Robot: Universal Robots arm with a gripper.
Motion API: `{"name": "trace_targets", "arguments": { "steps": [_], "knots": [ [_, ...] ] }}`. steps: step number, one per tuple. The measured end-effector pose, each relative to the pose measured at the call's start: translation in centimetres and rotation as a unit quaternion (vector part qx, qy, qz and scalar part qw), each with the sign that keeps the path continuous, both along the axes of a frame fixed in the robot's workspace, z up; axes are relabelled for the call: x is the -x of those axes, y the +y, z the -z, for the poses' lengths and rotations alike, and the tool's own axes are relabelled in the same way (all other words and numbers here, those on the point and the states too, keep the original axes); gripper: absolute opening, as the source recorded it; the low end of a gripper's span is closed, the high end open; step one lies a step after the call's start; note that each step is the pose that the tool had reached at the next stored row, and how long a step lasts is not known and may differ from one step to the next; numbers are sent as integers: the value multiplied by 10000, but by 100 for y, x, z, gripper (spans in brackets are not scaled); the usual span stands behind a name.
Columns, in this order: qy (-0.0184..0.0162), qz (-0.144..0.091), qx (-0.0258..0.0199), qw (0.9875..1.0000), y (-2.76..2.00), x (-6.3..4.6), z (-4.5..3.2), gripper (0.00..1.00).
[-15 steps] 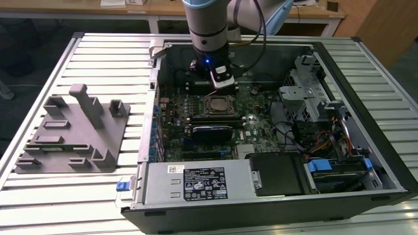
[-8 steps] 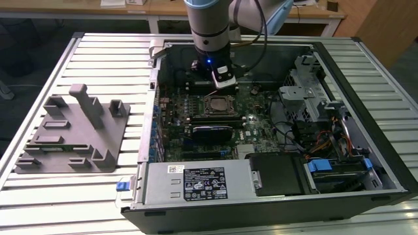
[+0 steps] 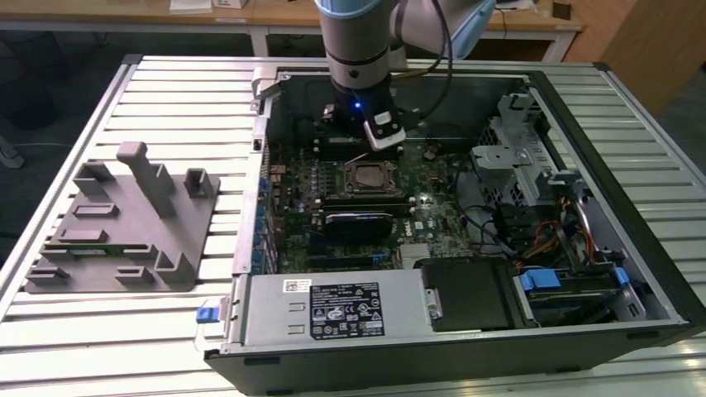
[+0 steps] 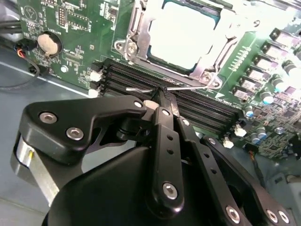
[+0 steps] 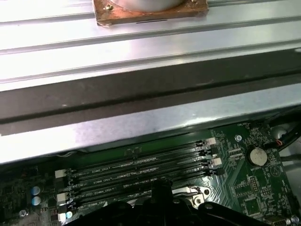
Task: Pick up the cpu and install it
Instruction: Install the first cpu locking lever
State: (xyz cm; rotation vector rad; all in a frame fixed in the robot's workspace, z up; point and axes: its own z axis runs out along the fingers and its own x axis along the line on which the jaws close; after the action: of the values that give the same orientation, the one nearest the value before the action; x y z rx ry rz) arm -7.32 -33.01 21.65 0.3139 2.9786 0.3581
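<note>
The cpu [image 4: 186, 35], a flat square chip with a pale, smooth metal top, lies level in its shiny steel socket frame [image 4: 209, 70] on the green motherboard [image 4: 70, 42], upper centre of the second wrist view. The black gripper [image 4: 163, 96] hangs over the dark memory slots [image 4: 197, 106] just beside it. Its fingers look pressed together at a thin wire lever [image 4: 141, 89], though whether they grip it is unclear.

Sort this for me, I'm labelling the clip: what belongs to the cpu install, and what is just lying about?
Job in hand:
- silvery square cpu seated in the motherboard socket
- black claw, fingers together beside the socket's thin wire lever

Lying about:
- grey plastic fixture tray on the slatted table
- black memory slots
- round coin battery
</note>
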Motion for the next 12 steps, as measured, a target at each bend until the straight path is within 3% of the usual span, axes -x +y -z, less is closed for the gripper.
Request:
{"name": "trace_targets", "arguments": {
  "steps": [5,12],
  "knots": [
    [0,-12,-1,10000,0,-67,23,11],
    [-8,-172,-6,9999,0,-68,25,11]
  ]
}}
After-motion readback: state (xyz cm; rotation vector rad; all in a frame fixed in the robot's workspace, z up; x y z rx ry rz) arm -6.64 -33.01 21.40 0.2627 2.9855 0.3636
